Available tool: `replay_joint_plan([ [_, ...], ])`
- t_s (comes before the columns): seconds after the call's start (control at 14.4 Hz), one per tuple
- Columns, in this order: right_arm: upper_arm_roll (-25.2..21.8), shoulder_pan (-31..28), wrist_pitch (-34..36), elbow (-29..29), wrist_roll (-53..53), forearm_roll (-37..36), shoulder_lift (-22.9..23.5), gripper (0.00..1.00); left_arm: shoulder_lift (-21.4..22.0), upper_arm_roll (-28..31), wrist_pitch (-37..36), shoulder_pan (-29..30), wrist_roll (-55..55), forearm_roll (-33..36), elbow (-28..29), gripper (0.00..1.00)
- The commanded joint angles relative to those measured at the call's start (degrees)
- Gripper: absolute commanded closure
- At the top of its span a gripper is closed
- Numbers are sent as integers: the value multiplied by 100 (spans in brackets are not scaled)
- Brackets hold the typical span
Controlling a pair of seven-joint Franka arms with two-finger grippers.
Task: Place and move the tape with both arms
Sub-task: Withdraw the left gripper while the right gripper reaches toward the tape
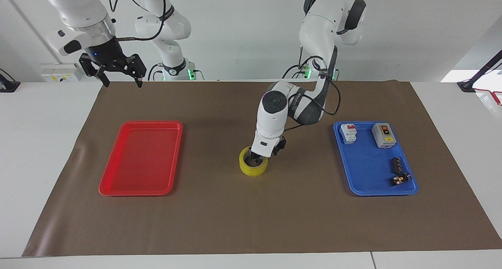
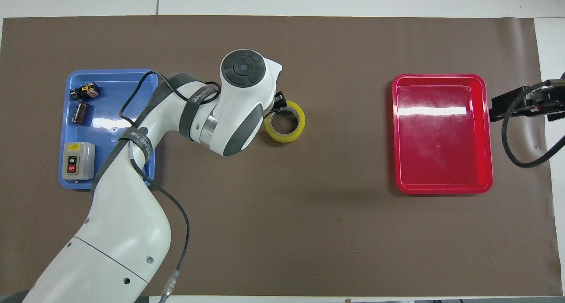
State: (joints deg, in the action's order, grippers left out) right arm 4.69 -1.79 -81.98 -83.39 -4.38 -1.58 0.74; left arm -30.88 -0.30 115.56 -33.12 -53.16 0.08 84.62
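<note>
Tape (image 1: 253, 166) lies flat on the brown mat (image 1: 251, 222), between the red tray (image 1: 117, 186) and blue tray (image 1: 364, 190). Left gripper (image 1: 262, 156) is low over the tape's rim, fingers spread and gripping nothing. Right gripper (image 1: 117, 71) waits with fingers apart and nothing in them, above the mat's edge.

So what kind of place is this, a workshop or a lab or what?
Most likely a robotics lab bench. Two white arms work over a brown mat, the left gripper at a roll of tape, the right gripper waiting, with sorting trays, red and blue.
</note>
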Motion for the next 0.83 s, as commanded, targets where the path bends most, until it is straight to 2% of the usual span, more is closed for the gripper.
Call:
replay_joint_plan([
  [0.0, 14, -41, 59, -134, 156, 96, -101, 0, 871, 118, -699, 576, 339, -35, 168, 0],
  [0.21, 40, 81, -237, -361, 156, 96, -179, 0, 1548, 118, -1744, 1437, 1856, -43, 169, 0],
  [0.42, 49, 572, -625, -712, 87, 96, -233, 0, 2137, 118, -2432, 2158, 3175, -52, 283, 0],
  [0.56, 49, 1029, -1265, -1090, -245, 96, -172, 0, 2463, 127, -2932, 2467, 3967, -52, 283, 0],
  [0.77, 49, 1986, -2328, -1206, -1667, 26, 652, 0, 2885, 127, -3381, 2844, 4820, -43, 379, 0],
])
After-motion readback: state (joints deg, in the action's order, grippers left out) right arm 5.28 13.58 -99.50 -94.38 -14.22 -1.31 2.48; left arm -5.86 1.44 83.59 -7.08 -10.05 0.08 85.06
